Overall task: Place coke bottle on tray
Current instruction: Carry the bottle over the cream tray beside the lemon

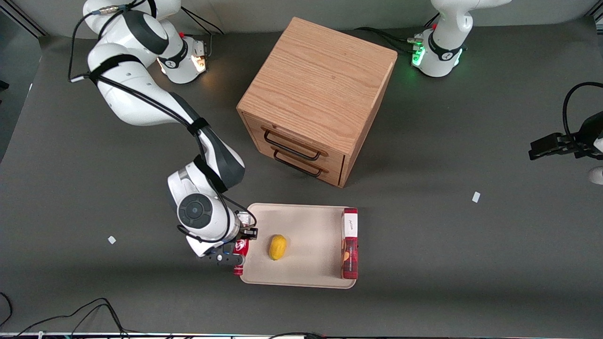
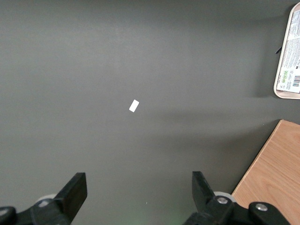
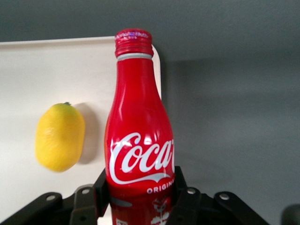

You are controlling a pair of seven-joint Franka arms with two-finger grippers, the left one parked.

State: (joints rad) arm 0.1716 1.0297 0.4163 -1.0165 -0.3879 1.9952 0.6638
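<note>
Front view: the end effector [image 1: 234, 254] is clamped on the coke bottle [image 1: 240, 258] over the tray [image 1: 306, 278] edge nearest the working arm; a lemon [image 1: 277, 247] and red box [image 1: 349, 242] lie on the tray.

Right wrist view: fingers [image 3: 186, 201] grip the coke bottle [image 3: 139, 131] beside the lemon [image 3: 60, 137].

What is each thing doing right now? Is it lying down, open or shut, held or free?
Coke bottle: capped, held in the gripper, lying over the tray's edge.
Gripper: shut on the bottle, at the tray's working-arm end.
Tray: flat on the table, holding the lemon and box.
Lemon: lying free on the tray.
Red box: lying on the tray.
Cabinet: both drawers shut.
</note>
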